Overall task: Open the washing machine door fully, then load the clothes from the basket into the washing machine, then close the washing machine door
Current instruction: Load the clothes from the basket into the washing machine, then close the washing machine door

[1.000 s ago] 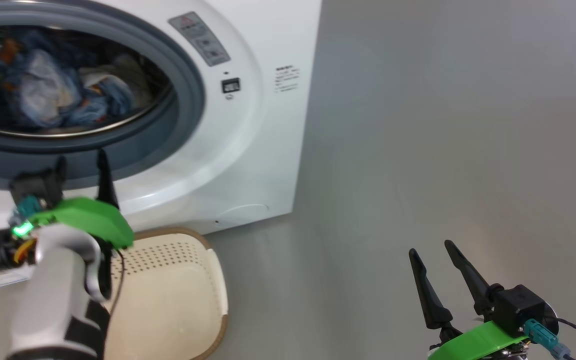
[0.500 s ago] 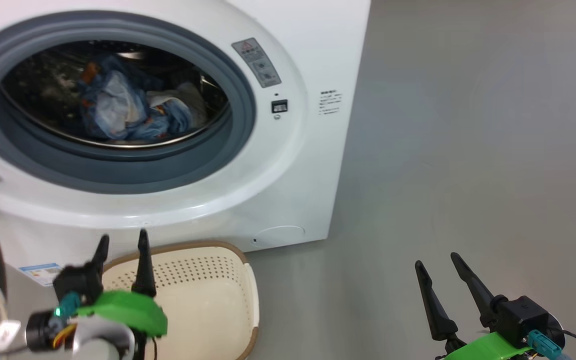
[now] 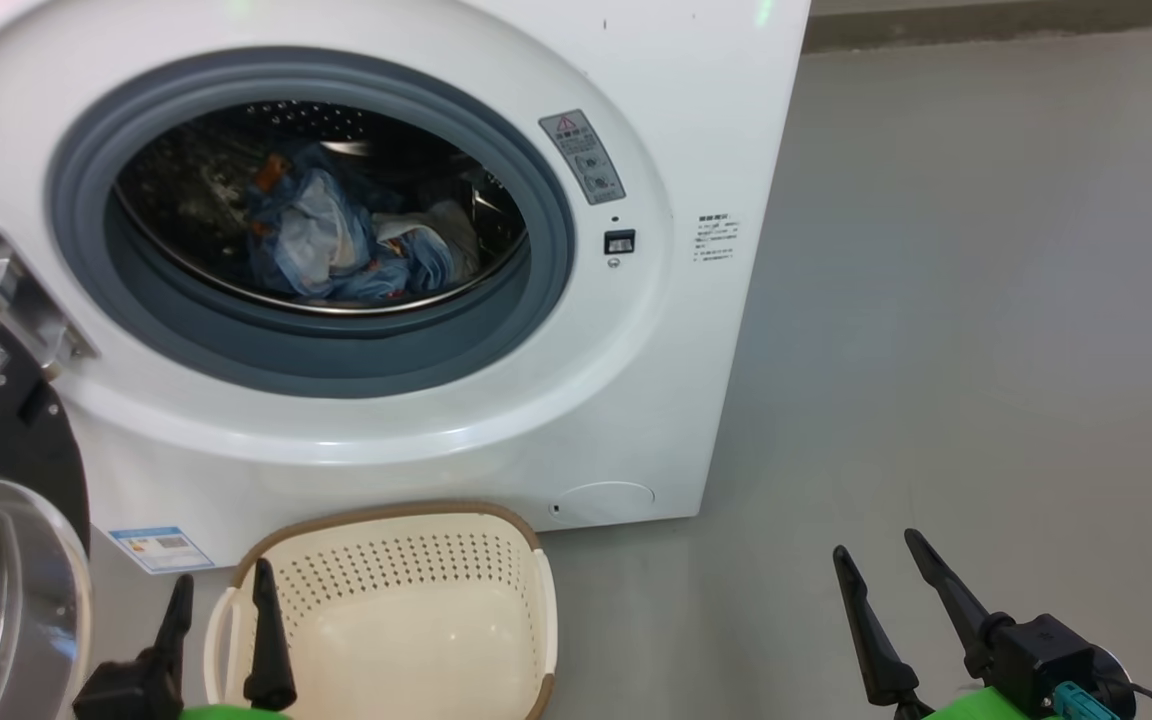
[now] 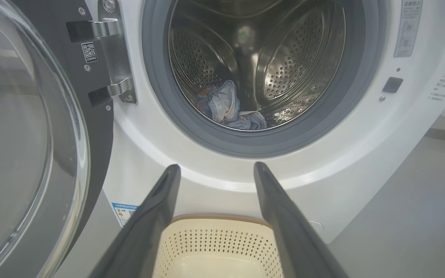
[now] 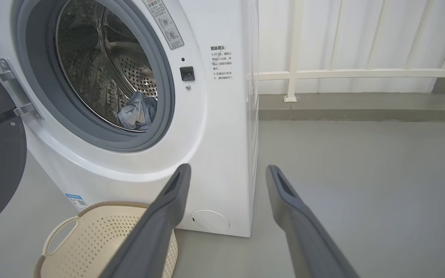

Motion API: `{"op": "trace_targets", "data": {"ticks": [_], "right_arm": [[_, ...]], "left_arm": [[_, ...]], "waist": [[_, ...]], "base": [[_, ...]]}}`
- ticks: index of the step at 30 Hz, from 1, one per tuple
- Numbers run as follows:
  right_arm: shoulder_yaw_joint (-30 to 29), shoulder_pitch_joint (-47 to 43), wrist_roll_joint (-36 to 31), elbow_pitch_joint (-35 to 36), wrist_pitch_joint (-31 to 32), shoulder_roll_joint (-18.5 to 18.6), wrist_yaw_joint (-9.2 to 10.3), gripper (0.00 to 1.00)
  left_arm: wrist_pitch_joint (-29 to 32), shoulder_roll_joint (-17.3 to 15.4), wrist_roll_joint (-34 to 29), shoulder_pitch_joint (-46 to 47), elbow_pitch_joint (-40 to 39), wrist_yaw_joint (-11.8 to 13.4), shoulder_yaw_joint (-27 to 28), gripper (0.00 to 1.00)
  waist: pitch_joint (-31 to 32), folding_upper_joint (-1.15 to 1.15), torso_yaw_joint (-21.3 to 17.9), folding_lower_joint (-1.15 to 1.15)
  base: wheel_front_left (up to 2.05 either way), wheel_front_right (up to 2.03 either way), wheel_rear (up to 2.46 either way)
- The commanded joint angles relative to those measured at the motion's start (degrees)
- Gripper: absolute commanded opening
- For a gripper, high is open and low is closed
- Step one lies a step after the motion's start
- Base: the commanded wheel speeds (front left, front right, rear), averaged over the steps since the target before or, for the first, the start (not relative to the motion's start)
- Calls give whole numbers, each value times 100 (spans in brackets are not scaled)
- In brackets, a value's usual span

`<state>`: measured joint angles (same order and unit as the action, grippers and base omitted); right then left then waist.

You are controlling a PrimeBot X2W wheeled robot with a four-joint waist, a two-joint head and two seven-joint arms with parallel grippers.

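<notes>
Door: you have the washing machine door [image 3: 6, 430] swung wide on its metal hinge [image 3: 16, 290]. It stands at the left of the washing machine [image 3: 716, 120]. In the left wrist view its black rim and clear glass bowl sit beside the opening.

Clothes [image 3: 336, 250]: a blue bundle with orange marks and a pale patch. It lies low in the steel drum [image 4: 292, 58], behind the grey rubber ring [image 3: 336, 365].

Basket [image 3: 391, 517]: on the grey floor [image 3: 936, 300], just in front of the machine and below the opening. Its cream bottom shows bare where the views reach it. A blue sticker [image 3: 161, 548] sits low on the machine's front, near the basket's left rim.

Left gripper [image 3: 223, 572]: low at your lower left in the head view, by the basket's near left rim. Its fingers are spread apart with nothing between them. In its wrist view they frame the basket's far wall, with the drum above.

Right gripper [image 3: 876, 545]: at your lower right over bare floor, well apart from machine and basket. Its fingers are spread and hold nothing. Its wrist view takes in the machine's right front corner and a white railing [image 5: 361, 73] behind.
</notes>
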<state>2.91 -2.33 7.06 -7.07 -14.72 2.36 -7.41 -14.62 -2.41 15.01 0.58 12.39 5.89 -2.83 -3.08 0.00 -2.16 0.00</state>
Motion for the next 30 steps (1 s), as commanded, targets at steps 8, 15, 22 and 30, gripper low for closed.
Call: {"op": "trace_targets", "data": {"ticks": [8, 15, 22, 30], "right_arm": [[75, 7, -71, 181, -28, 82, -8, 100], [61, -33, -93, 178, -28, 89, -8, 100], [73, -42, -96, 188, -28, 84, -8, 100], [80, -33, -107, 183, -28, 89, -8, 100]], "left_arm": [[-38, -48, 169, -362, -592, 128, 248, 100], [-38, -47, 320, -626, -792, 214, 148, 100], [-38, -47, 320, -682, -885, 289, 143, 100], [-38, -47, 308, -723, -970, 323, 198, 100]], "waist": [[161, 0, 130, 0], [222, 0, 176, 0], [215, 0, 207, 0], [229, 0, 188, 0]], "base": [[0, 0, 0], [0, 0, 0], [0, 0, 0], [0, 0, 0]]}}
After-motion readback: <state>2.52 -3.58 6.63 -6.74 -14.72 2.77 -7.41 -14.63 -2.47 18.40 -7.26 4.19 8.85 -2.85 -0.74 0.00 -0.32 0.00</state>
